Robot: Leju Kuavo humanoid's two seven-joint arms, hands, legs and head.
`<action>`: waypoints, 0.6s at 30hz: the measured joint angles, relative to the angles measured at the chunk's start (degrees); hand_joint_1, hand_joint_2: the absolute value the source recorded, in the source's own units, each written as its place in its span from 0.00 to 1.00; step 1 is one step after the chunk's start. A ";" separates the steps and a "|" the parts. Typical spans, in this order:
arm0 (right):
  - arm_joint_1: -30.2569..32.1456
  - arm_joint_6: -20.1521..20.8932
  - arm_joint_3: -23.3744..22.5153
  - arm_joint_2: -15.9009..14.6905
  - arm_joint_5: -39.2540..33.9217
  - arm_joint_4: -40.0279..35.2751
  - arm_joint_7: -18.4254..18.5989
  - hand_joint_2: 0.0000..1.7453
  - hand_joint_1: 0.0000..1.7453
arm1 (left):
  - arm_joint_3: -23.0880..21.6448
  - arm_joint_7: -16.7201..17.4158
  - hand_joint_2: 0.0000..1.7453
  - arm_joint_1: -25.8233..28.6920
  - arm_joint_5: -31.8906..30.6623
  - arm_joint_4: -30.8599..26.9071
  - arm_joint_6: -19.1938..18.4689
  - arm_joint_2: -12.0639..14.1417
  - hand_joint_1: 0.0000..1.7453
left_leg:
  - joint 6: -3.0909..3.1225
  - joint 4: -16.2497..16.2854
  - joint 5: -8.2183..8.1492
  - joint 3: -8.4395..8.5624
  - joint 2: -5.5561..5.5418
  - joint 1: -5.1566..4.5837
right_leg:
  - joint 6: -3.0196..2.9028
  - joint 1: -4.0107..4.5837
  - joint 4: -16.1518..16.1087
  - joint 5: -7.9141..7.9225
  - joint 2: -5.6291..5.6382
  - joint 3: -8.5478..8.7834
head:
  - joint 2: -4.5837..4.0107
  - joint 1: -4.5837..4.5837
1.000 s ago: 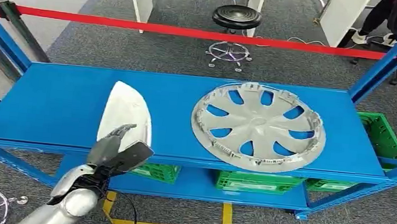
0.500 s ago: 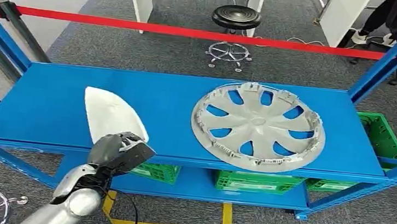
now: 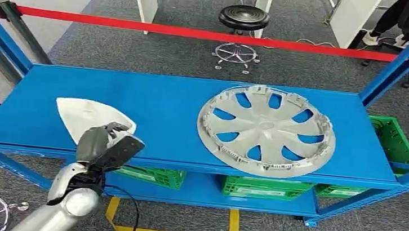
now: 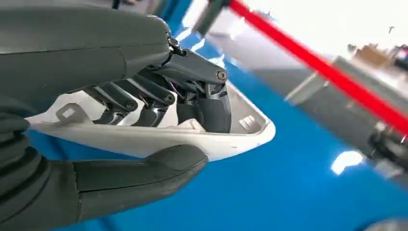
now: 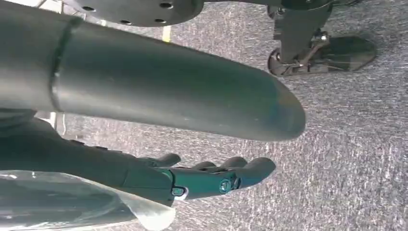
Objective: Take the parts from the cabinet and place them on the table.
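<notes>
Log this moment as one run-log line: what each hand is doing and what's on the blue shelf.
left hand: grips white cover part at shelf front | right hand: hangs over floor, holds nothing | blue shelf: wheel cover lies flat, untouched

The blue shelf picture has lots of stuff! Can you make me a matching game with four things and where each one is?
Things:
1. white pointed plastic cover
2. round silver wheel cover
3. green plastic crates
4. black round stool

Places:
A. on the grey carpet beyond the red tape
B. lying flat on the right part of the blue shelf top
C. gripped by the left hand at the shelf's front left
D. on the lower shelf

Pairs: 1-C, 2-B, 3-D, 4-A
</notes>
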 joint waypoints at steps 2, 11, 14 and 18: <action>0.04 -0.09 0.00 0.00 -0.02 0.00 -0.09 0.00 0.00 | 0.09 -0.26 1.00 -0.04 -0.26 -0.89 0.41 0.22 1.00 | 0.00 0.00 0.00 0.00 0.00 0.00 | 0.00 0.00 0.00 0.00 0.00 0.00 | 0.00 0.02; 1.02 -1.33 -0.98 -0.09 -1.64 0.00 -1.97 0.00 0.00 | 1.18 -5.71 1.00 0.08 -9.31 -12.66 15.56 2.71 1.00 | 0.00 0.00 -0.01 -0.03 0.00 0.00 | 0.00 0.00 0.00 -0.01 0.00 -0.01 | 0.00 0.00; 1.33 -1.55 -1.53 -0.11 -1.97 0.00 -2.40 0.00 0.00 | 3.62 -12.32 1.00 1.44 -10.49 -18.11 15.84 2.47 1.00 | 0.00 0.00 -0.01 -0.03 0.01 0.00 | 0.00 0.00 0.00 -0.01 0.05 -0.03 | 0.00 0.02; 1.62 -1.57 -1.84 -0.11 -2.03 0.00 -2.47 0.00 0.00 | 6.01 -13.85 1.00 2.22 -10.56 -21.59 16.06 2.10 1.00 | 0.00 0.00 0.00 -0.02 0.01 0.00 | 0.00 0.00 0.00 0.00 0.00 -0.01 | 0.00 0.00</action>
